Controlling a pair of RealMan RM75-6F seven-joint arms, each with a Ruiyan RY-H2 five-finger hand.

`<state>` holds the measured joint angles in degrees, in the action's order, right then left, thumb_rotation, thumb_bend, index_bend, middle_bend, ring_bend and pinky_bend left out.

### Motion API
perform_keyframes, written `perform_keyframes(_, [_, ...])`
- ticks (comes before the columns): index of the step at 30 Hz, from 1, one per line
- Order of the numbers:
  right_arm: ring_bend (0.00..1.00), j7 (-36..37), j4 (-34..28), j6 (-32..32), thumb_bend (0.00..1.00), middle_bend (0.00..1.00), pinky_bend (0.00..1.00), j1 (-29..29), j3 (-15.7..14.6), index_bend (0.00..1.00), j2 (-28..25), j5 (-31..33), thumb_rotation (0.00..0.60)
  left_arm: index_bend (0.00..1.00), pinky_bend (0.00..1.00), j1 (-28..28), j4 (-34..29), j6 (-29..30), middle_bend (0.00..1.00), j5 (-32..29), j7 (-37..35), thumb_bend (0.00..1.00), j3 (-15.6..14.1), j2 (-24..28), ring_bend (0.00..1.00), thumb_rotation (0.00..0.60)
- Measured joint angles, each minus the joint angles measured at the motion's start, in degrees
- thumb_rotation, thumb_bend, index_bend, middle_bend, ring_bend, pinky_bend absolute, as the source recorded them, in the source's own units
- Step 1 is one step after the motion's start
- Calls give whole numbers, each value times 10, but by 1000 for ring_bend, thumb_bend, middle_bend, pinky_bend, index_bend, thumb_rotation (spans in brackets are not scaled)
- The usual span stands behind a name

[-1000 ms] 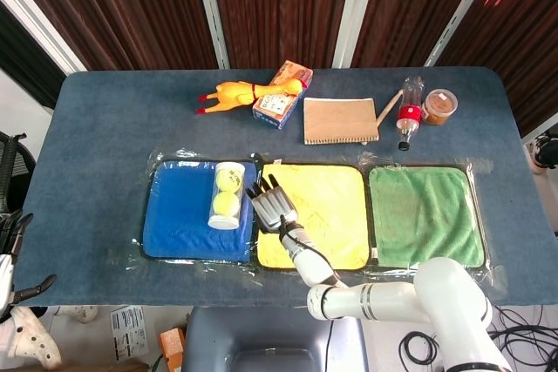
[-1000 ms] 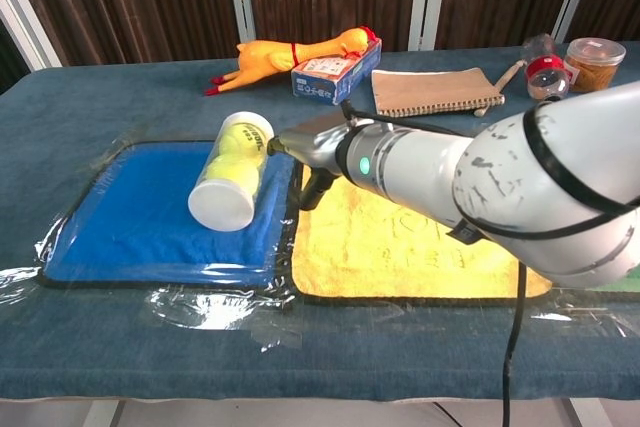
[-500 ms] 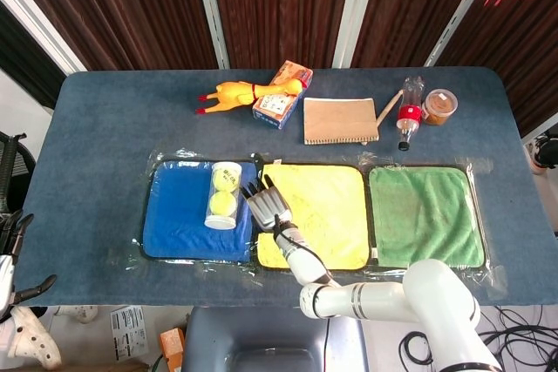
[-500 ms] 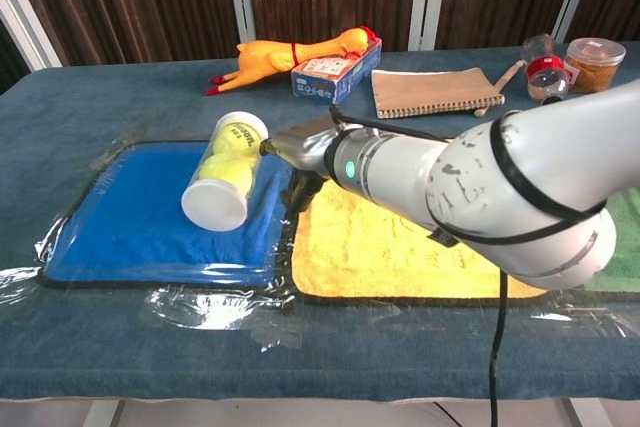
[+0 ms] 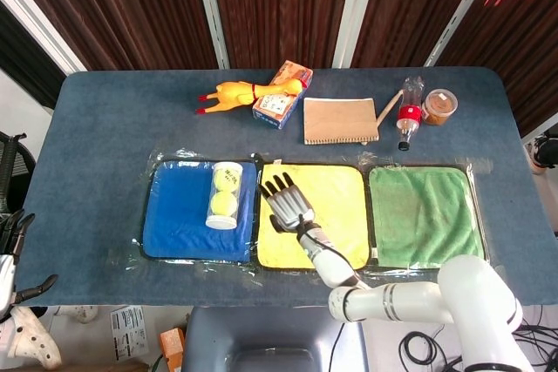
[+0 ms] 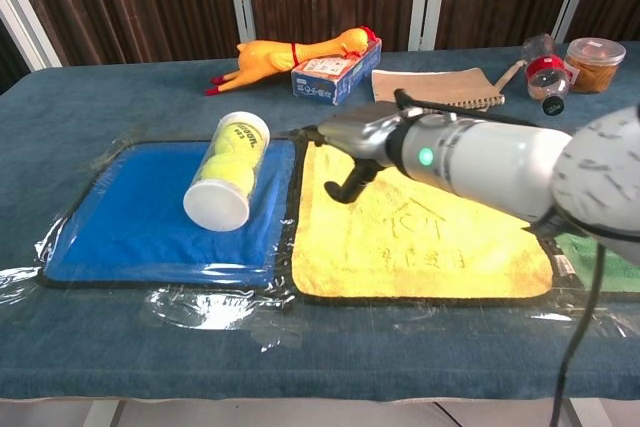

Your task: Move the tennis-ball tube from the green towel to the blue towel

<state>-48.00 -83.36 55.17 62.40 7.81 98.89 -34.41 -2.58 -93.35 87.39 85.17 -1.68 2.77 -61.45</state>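
Lying on its side on the blue towel (image 5: 179, 224), left of centre in the head view, the tube (image 5: 226, 195) already sits where the task wants it, with two yellow balls showing through its clear wall and its white cap toward the lower edge of the frame. The green towel (image 5: 425, 215), at the right, is bare. By my reading the move is done, and only pulling the arm clear is left.

The right robot hand (image 5: 289, 200) hovers over the yellow towel (image 5: 340, 215) at mid-frame, fingers spread and holding nothing, apart from the tube. In the chest view the right robot hand (image 6: 345, 147) lies roughly level, with one finger hooked downward. The left robot hand shows only in the head view, at the far left edge.
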Motion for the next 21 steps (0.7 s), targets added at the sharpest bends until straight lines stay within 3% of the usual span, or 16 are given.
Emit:
perform_keyframes(2, [0, 3, -22, 38, 316, 7, 8, -29, -29, 0, -21, -37, 488, 0, 98, -2, 6, 0, 0, 9, -10, 34, 0, 0, 12, 600])
perform_keyframes(5, [0, 31, -52, 146, 313, 0, 0, -98, -89, 0, -62, -117, 493, 0, 98, -11, 19, -12, 0, 7, -18, 26, 3, -4, 6, 600])
perform_keyframes(9, [0, 128, -72, 339, 306, 0, 0, -242, -170, 0, -129, -219, 497, 0, 84, -26, 24, -38, 0, -4, 1, 9, 6, -12, 0, 600])
perform_keyframes(12, [0, 230, -70, 443, 304, 0, 0, -353, -211, 0, -173, -279, 495, 0, 80, -34, 33, -41, 0, 9, -3, 0, 5, -19, 0, 600])
perform_keyframes(16, [0, 343, -51, 497, 303, 0, 0, -443, -241, 0, -225, -363, 495, 0, 79, -43, 49, -45, 0, 22, -5, 0, 3, -30, 0, 600])
perform_keyframes(21, [0, 390, -39, 497, 303, 0, 0, -491, -242, 0, -270, -426, 494, 0, 79, -41, 48, -36, 0, 25, 24, 0, 0, -40, 0, 600])
